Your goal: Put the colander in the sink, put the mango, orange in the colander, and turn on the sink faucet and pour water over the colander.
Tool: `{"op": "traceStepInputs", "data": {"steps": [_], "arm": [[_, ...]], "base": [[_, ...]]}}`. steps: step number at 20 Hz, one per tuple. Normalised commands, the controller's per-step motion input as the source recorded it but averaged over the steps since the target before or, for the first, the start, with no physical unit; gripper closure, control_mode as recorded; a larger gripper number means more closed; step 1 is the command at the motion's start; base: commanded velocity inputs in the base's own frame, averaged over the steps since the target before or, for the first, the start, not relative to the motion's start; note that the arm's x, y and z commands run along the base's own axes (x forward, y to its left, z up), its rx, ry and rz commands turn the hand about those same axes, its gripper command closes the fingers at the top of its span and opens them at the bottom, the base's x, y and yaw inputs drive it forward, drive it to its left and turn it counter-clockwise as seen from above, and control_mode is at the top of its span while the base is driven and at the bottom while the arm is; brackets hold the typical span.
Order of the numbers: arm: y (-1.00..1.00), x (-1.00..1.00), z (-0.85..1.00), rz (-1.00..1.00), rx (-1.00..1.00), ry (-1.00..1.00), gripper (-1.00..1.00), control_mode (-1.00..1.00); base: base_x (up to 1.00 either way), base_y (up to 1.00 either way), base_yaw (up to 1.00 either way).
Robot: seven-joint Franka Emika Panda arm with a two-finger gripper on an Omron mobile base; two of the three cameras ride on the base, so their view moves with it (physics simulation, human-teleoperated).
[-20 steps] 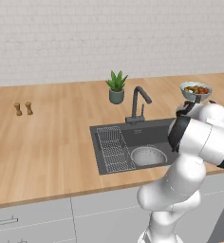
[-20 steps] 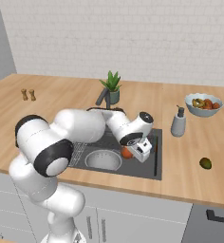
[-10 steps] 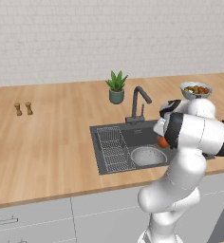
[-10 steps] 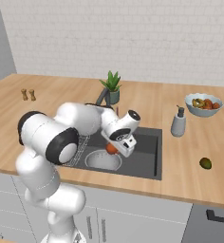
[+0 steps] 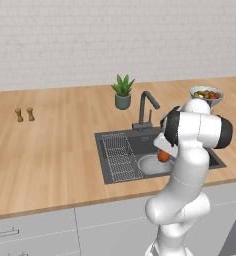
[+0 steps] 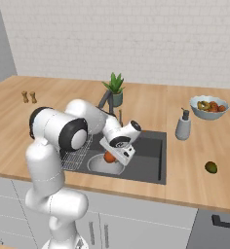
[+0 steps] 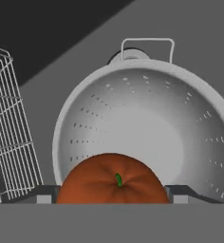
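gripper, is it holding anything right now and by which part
The gripper holds the orange by its two opposite sides, stem end facing the camera, above the colander.

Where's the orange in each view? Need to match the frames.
Left base view: orange right of centre, beside the white arm, above the colander.
Right base view: just left of centre, under the hand, above the colander.
Hand view: bottom centre, between the fingers.
Shared landmark: the wire rack beside the colander.
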Motion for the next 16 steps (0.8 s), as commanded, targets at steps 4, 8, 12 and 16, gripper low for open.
{"op": "traceStepInputs", "data": {"steps": [4,8,12,16], "arm": [[0.26,0.1,-0.51,0.1,0.04,0.0,1.0,-1.0],[0.21,0.12,-0.46,0.1,0.04,0.0,1.0,-1.0],[0.21,0.13,-0.36,0.08,0.02,0.0,1.0,-1.0],[0.17,0.21,-0.34,0.06,0.0,0.0,1.0,-1.0]], "base": [[0.0,0.0,0.0],[0.0,0.0,0.0],[0.0,0.0,0.0],[0.0,0.0,0.0]]}}
